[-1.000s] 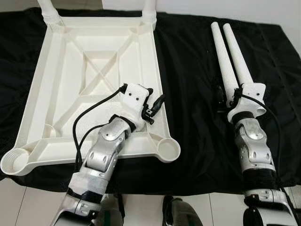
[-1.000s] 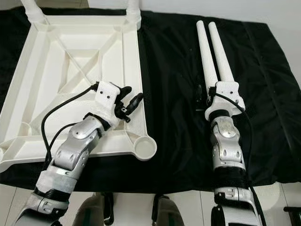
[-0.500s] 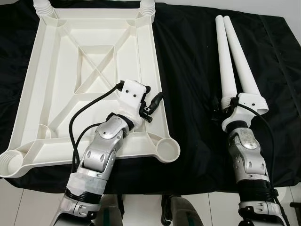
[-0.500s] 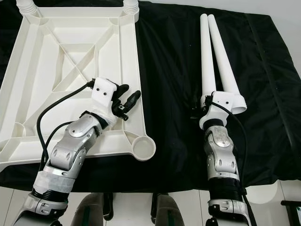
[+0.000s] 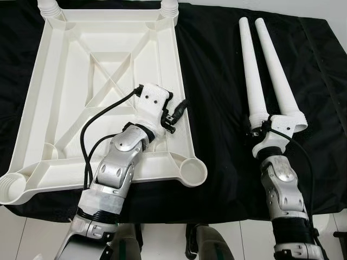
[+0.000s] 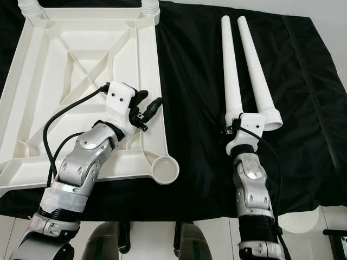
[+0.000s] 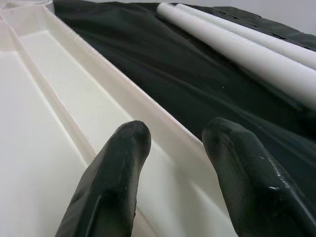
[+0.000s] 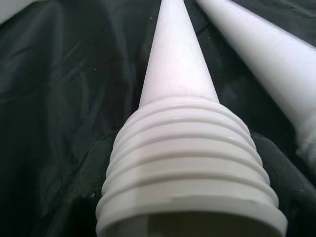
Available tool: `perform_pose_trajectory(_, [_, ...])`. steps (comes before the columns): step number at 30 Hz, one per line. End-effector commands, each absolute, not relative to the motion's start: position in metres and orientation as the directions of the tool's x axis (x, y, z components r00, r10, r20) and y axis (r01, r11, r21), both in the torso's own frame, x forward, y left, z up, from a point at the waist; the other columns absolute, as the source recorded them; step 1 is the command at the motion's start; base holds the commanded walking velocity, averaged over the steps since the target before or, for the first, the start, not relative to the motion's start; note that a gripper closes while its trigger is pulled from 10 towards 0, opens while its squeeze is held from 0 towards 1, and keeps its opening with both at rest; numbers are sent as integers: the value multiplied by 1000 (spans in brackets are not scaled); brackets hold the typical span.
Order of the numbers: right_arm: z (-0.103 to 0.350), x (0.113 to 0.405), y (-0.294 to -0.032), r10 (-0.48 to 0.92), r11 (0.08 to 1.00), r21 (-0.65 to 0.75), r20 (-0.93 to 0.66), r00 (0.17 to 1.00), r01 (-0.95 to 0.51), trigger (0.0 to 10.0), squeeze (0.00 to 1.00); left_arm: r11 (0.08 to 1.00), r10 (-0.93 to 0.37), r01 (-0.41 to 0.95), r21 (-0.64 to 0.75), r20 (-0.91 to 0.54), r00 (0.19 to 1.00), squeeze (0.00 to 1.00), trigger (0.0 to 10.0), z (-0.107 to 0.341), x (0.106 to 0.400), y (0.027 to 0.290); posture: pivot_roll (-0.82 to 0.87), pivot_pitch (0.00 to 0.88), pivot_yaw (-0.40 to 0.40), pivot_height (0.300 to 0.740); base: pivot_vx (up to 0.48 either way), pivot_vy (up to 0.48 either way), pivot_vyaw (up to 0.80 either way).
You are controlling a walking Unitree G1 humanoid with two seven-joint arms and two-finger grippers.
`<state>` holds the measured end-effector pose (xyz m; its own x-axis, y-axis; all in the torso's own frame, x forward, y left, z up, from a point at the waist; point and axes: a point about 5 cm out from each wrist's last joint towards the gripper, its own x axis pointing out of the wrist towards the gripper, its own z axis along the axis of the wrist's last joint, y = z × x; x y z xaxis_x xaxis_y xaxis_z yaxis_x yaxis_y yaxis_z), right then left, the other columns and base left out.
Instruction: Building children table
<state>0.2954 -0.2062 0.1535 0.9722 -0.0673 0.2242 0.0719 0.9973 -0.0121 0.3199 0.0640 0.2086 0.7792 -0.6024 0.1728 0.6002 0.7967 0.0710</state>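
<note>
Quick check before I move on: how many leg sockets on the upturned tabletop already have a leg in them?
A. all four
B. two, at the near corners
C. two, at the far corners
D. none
C. On the tabletop, the far corners carry legs, the near sockets sit open, and two loose legs lie on the black cloth.

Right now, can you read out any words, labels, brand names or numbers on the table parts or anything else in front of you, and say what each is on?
None: no readable text anywhere.
The upturned white table top is plain plastic.
The two loose white legs are unmarked.
The black cloth is unmarked too.
</note>
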Motion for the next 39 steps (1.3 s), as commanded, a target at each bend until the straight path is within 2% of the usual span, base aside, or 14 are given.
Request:
perform_pose_trajectory(1, [158, 289, -211, -105, 993, -15, 274, 956, 113, 10000, 0, 808, -586, 587, 42, 162, 794, 0, 10000, 209, 322, 62, 48, 199, -46, 740, 0, 0, 0])
perform_pose_trajectory(3, [161, 285, -209, -130, 987, -50, 310, 942, 153, 10000, 0, 786, -612, 618, 6, 151, 776, 0, 10000, 210, 323, 58, 40, 182, -43, 740, 0, 0, 0])
perform_pose_trajectory(8, [162, 282, -209, -160, 978, -72, 331, 930, 194, 10000, 0, 770, -635, 635, 61, 170, 753, 0, 10000, 214, 324, 53, 22, 131, -30, 740, 0, 0, 0])
perform_pose_trajectory(18, [176, 279, -209, -135, 985, -46, 406, 904, 168, 10000, 0, 748, -643, 663, -23, 217, 734, 0, 10000, 228, 341, 49, -2, 58, 1, 740, 0, 0, 0])
perform_pose_trajectory(22, [184, 281, -211, -131, 981, -72, 444, 886, 181, 10000, 0, 714, -680, 700, -5, 232, 696, 0, 10000, 235, 346, 49, -11, 32, 19, 740, 0, 0, 0])
perform_pose_trajectory(25, [194, 278, -211, -114, 979, -94, 491, 864, 183, 10000, 0, 639, -740, 769, -23, 255, 623, 0, 10000, 242, 345, 43, -9, 18, 25, 740, 0, 0, 0])
perform_pose_trajectory(26, [195, 278, -210, -110, 979, -97, 495, 862, 181, 10000, 0, 632, -744, 774, -32, 257, 617, 82, 10000, 242, 345, 43, -8, 15, 26, 740, 0, 0, 0])
perform_pose_trajectory(28, [195, 278, -210, -107, 979, -100, 497, 861, 179, 10000, 0, 628, -746, 777, -38, 257, 615, 82, 10000, 242, 345, 43, -6, 12, 27, 740, 0, 0, 0])
perform_pose_trajectory(29, [197, 276, -206, -86, 980, -113, 509, 856, 166, 10000, 0, 585, -769, 808, -78, 265, 582, 1000, 10000, 244, 344, 42, -6, 6, 29, 740, 0, 0, 0])
perform_pose_trajectory(34, [203, 269, -191, 10, 981, -167, 547, 837, 97, 10000, 0, 425, -837, 885, -193, 289, 465, 1000, 10000, 254, 336, 38, -5, 0, 23, 740, 0, 0, 0])
perform_pose_trajectory(36, [203, 269, -189, 20, 980, -175, 547, 837, 91, 10000, 0, 405, -845, 891, -205, 289, 450, 1000, 10000, 255, 335, 37, -5, 0, 23, 740, 0, 0, 0])
perform_pose_trajectory(37, [203, 268, -185, 34, 979, -188, 547, 836, 83, 10000, 0, 340, -870, 916, -216, 299, 393, 592, 10000, 257, 329, 37, -7, 0, 19, 740, 0, 0, 0])
perform_pose_trajectory(38, [203, 266, -177, 76, 974, -220, 547, 834, 56, 10000, 0, 225, -905, 948, -226, 311, 289, 0, 10000, 262, 320, 36, -8, 0, 15, 740, 0, 0, 0])
perform_pose_trajectory(39, [203, 266, -177, 76, 974, -220, 547, 834, 56, 10000, 0, 225, -905, 948, -226, 311, 289, 0, 10000, 262, 320, 36, -8, 0, 15, 740, 0, 0, 0])
